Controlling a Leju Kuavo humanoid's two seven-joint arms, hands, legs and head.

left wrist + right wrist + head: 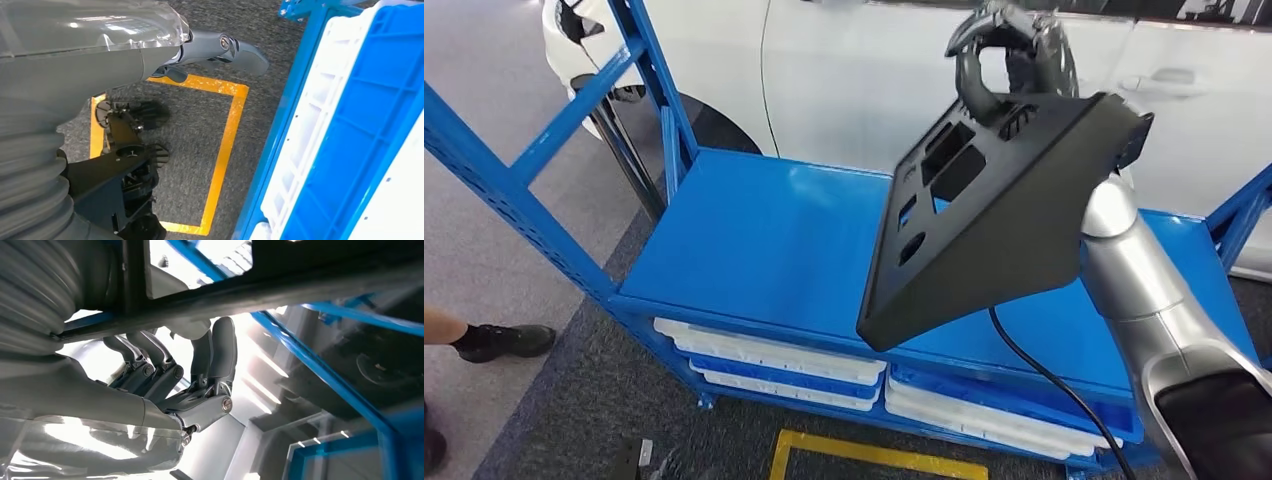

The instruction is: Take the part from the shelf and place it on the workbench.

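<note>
The part (pixel 994 220) is a large black plastic panel with several cutouts. It hangs tilted in the air above the blue shelf top (pixel 754 240), touching nothing below. My right hand (pixel 1009 50) grips its upper edge, high over the shelf's back right. In the right wrist view the fingers (pixel 170 370) curl around the panel's dark edge (pixel 300 285). My left hand (pixel 220 50) hangs low beside the shelf with its thumb stretched out and nothing in it.
White and blue bins (pixel 774 360) fill the shelf's lower level, also seen close in the left wrist view (pixel 360 125). A white car (pixel 874 70) stands right behind the shelf. A yellow floor marking (pixel 874 455) lies in front. A person's shoe (pixel 504 340) is at the left.
</note>
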